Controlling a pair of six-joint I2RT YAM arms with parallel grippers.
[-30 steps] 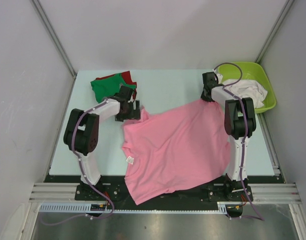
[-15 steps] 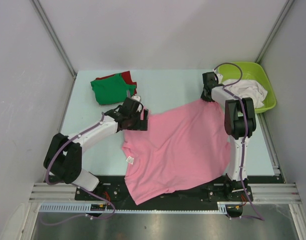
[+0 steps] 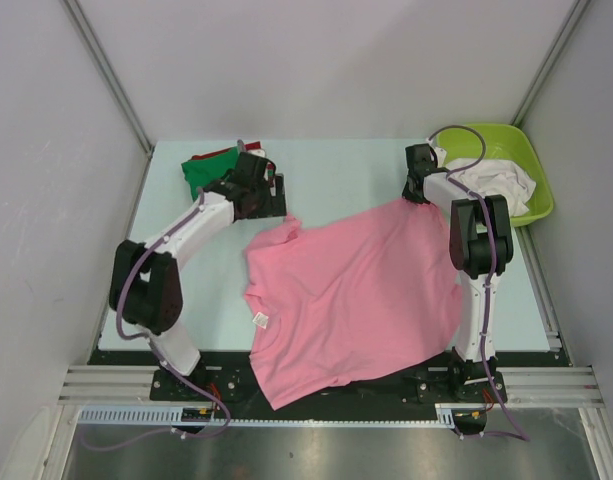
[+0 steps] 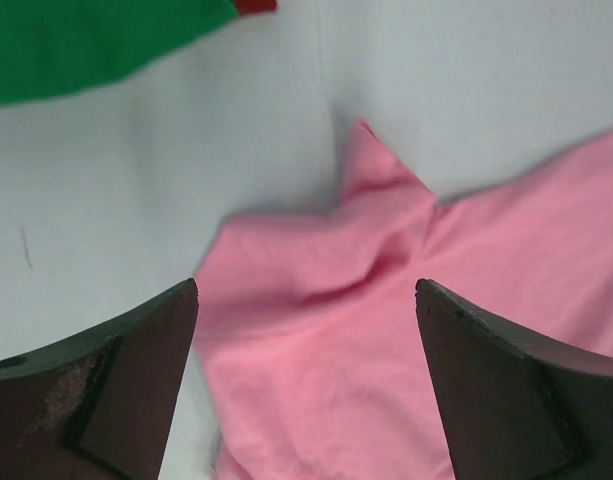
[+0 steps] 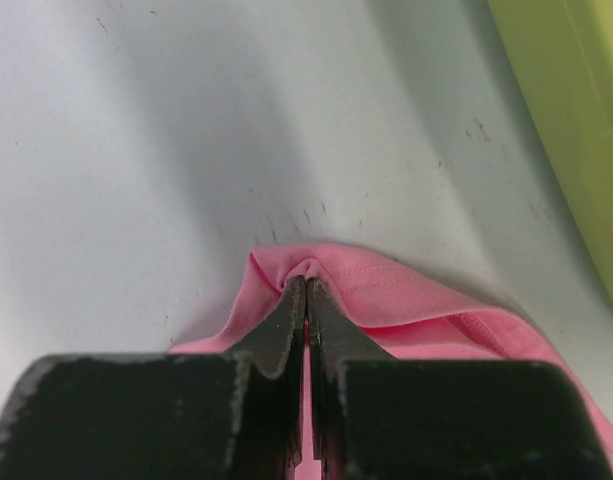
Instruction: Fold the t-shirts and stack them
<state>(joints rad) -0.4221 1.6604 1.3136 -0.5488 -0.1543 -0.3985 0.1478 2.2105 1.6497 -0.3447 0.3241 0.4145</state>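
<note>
The large pink t-shirt point(image 3: 351, 290) lies spread over the table's middle, its small neck label point(image 3: 260, 320) at the left edge. My left gripper point(image 3: 269, 200) is open and empty, just above the shirt's far left corner point(image 4: 371, 170); pink cloth shows between its fingers point(image 4: 136, 380). My right gripper point(image 3: 414, 196) is shut on the shirt's far right corner point(image 5: 306, 268), pinching a small fold near the table. A folded green t-shirt point(image 3: 201, 175) with a red one point(image 3: 214, 155) beneath lies at the far left. White shirts point(image 3: 501, 180) lie in the tub.
A lime-green plastic tub point(image 3: 531, 165) stands at the far right corner; its wall shows in the right wrist view point(image 5: 576, 110). The pink shirt's near hem hangs over the table's front edge point(image 3: 316, 385). Grey walls enclose the table.
My left gripper swung out toward the near side, then back to the far left corner of the pink shirt, and that corner now lies free. The right arm has not moved.
</note>
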